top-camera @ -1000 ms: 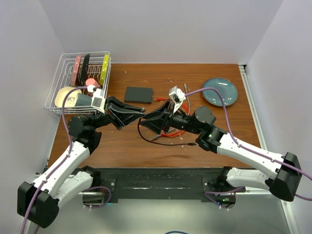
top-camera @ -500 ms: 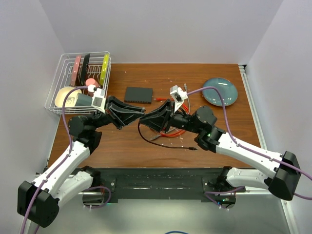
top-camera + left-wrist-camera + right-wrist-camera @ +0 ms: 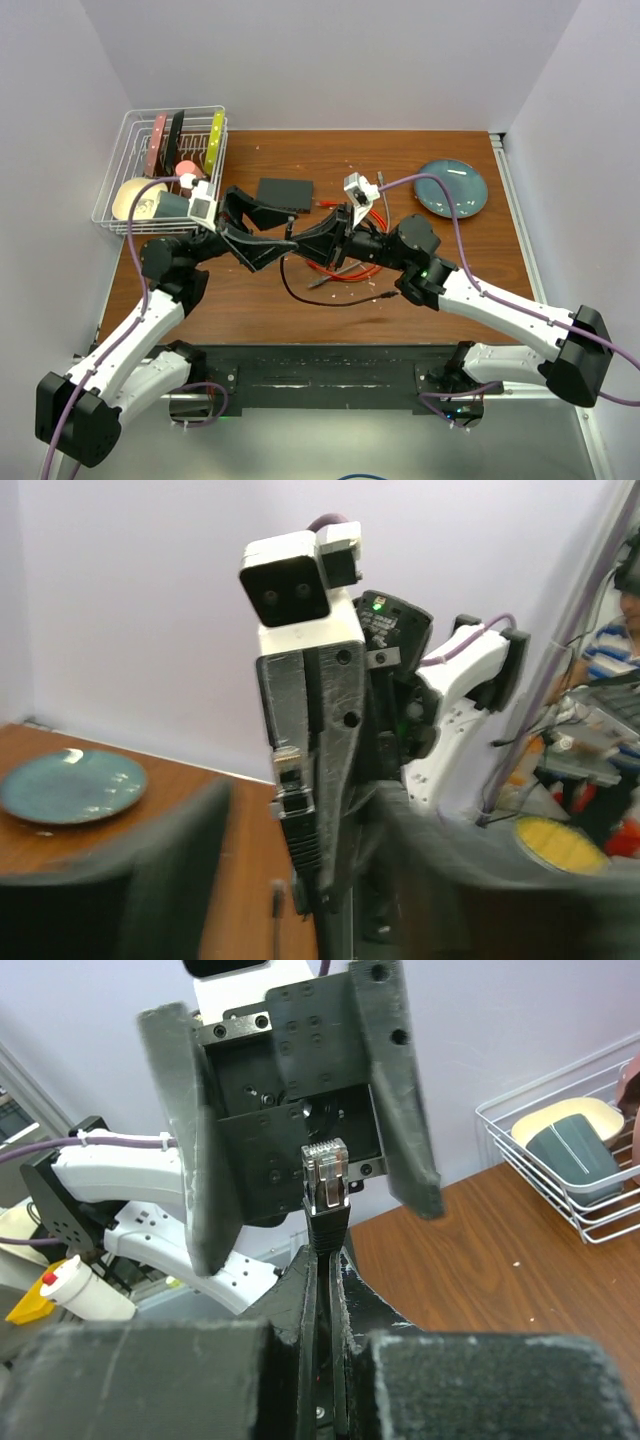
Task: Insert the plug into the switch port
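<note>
The plug point(image 3: 326, 1172), a clear connector on a black boot, sticks up out of my right gripper point(image 3: 325, 1260), which is shut on the boot. My left gripper point(image 3: 278, 232) is open and apart from the plug, one finger point(image 3: 190, 1140) on each side. In the left wrist view the plug point(image 3: 291, 780) sits against the right gripper's upright fingers point(image 3: 335, 770). Both grippers meet above mid-table point(image 3: 300, 240). The flat black switch box point(image 3: 283, 193) lies on the table just behind them. I cannot make out its port. A black cable point(image 3: 300, 293) trails down from the plug.
A coil of red cable point(image 3: 345, 268) lies under the right arm. A blue-grey plate point(image 3: 451, 187) sits at the back right and shows too in the left wrist view point(image 3: 70, 785). A white wire rack point(image 3: 165, 165) with dishes stands at the back left.
The left gripper was shut and has opened. The right gripper was open and has shut on the plug's boot. The right arm moved slightly left.
</note>
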`<state>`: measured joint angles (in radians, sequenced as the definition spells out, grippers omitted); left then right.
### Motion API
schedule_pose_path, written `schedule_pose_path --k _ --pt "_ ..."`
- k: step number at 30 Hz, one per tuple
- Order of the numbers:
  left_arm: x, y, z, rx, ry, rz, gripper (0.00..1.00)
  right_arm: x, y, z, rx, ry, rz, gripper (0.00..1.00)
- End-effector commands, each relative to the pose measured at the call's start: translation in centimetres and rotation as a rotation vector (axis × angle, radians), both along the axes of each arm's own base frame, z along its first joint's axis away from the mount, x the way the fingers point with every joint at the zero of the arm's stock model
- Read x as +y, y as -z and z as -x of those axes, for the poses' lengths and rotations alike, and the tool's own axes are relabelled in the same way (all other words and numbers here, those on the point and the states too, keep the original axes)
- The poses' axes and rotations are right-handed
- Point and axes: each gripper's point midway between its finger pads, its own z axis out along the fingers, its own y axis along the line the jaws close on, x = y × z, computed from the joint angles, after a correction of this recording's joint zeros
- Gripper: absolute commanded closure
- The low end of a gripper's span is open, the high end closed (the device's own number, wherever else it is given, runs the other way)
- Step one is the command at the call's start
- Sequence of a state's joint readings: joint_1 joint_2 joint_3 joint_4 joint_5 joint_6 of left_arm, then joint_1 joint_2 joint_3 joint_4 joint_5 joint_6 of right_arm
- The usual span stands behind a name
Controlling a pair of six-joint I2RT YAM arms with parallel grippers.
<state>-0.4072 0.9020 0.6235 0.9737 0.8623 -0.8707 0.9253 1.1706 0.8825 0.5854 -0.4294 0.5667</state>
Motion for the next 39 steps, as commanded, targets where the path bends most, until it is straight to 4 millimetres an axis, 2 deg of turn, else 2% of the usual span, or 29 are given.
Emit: schedule_pose_path --k 1,3,4,5,8,12,13,14,15,16,17,19,21,22,24,25,27,28,29,30,31,32,33,34,35,36,37,38,39 --pt "1.2 -2.2 -1.2 0.005 -0.143 0.050 0.16 -0.6 -2.1 -0.8 -0.014 0.072 -0.020 1.00" --pt "2.5 -1.2 -3.7 0.116 -0.309 0.048 0.07 -0.8 -1.1 -1.4 0.000 0.107 0.023 1.00" --pt "4.5 -2.2 -4.8 0.150 -0.446 0.114 0.03 -1.0 -0.8 -2.1 0.013 0.147 0.038 1.00" --pt "5.3 -1.1 -5.6 0.197 -0.523 0.087 0.01 -1.3 -0.2 -2.3 0.030 0.168 0.070 1.00" --pt "9.1 -0.8 -6.9 0.247 -0.756 0.097 0.00 -2.1 1.1 -3.8 0.050 0.265 0.150 1.00" --pt "10.5 -0.1 -8.3 0.274 -0.880 0.012 0.00 -3.7 3.7 -6.5 0.078 0.437 0.280 1.00" --pt "10.4 1.6 -9.4 0.324 -0.907 -0.054 0.00 -4.0 4.3 -7.1 0.087 0.470 0.307 1.00" --pt "10.4 1.2 -9.7 0.320 -0.916 -0.076 0.00 -5.0 5.1 -8.2 0.106 0.555 0.360 1.00" --pt "10.2 1.9 -10.2 0.337 -0.919 -0.108 0.00 -5.2 6.5 -9.0 0.118 0.592 0.417 1.00" --pt "9.8 4.0 -11.2 0.390 -0.924 -0.181 0.00 -5.6 7.3 -9.7 0.132 0.637 0.457 1.00" --pt "9.6 4.5 -11.7 0.400 -0.926 -0.202 0.00 -6.6 8.2 -10.6 0.148 0.706 0.523 1.00" --pt "9.4 7.0 -13.4 0.459 -0.956 -0.275 0.00 -6.4 10.7 -11.5 0.169 0.737 0.610 1.00" --pt "9.6 7.5 -14.6 0.505 -0.990 -0.312 0.00 -6.9 11.9 -12.5 0.176 0.793 0.671 1.00" --pt "9.4 9.6 -15.5 0.557 -1.006 -0.375 0.00 -6.4 13.1 -13.2 0.181 0.803 0.714 1.00" --pt "8.9 10.8 -16.3 0.588 -0.994 -0.417 0.00 -6.5 14.8 -14.0 0.192 0.827 0.791 1.00" --pt "8.5 12.5 -17.2 0.613 -0.991 -0.457 0.00 -6.0 16.0 -14.6 0.203 0.821 0.826 1.00" --pt "8.3 13.6 -18.3 0.624 -1.003 -0.490 0.00 -6.1 17.1 -15.9 0.241 0.825 0.836 1.00" --pt "8.0 15.0 -19.2 0.636 -1.006 -0.528 0.00 -5.5 18.1 -16.2 0.264 0.785 0.837 1.00" --pt "7.9 15.4 -19.9 0.636 -1.011 -0.540 0.00 -5.3 17.9 -17.0 0.279 0.780 0.794 1.00" --pt "7.6 15.9 -20.4 0.637 -1.009 -0.551 0.00 -6.2 18.1 -18.5 0.313 0.788 0.765 1.00" --pt "7.2 17.6 -21.4 0.650 -0.999 -0.589 0.00 -6.0 18.6 -18.7 0.345 0.736 0.742 1.00" --pt "7.2 17.7 -22.3 0.648 -0.998 -0.593 0.00 -5.9 18.7 -19.7 0.365 0.728 0.705 1.00" --pt "6.7 18.2 -23.0 0.646 -0.977 -0.603 0.00 -7.0 19.0 -21.1 0.385 0.745 0.690 1.00" --pt "6.8 20.1 -24.3 0.669 -0.974 -0.641 0.00 -7.0 18.8 -21.7 0.387 0.744 0.675 1.00" --pt "6.8 20.0 -25.4 0.668 -0.977 -0.631 0.00 -7.1 19.7 -22.6 0.399 0.740 0.680 1.00" --pt "6.4 20.3 -26.1 0.669 -0.946 -0.629 0.00 -7.0 20.0 -23.0 0.404 0.735 0.684 1.00" --pt "6.6 20.8 -28.1 0.661 -0.948 -0.613 0.00 -6.6 19.5 -23.6 0.400 0.728 0.673 1.00" --pt "6.7 21.3 -28.9 0.668 -0.938 -0.615 0.00 -6.5 19.8 -23.7 0.410 0.716 0.682 1.00" --pt "6.9 23.3 -30.0 0.700 -0.932 -0.643 0.00 -6.3 20.3 -23.8 0.418 0.707 0.688 1.00"
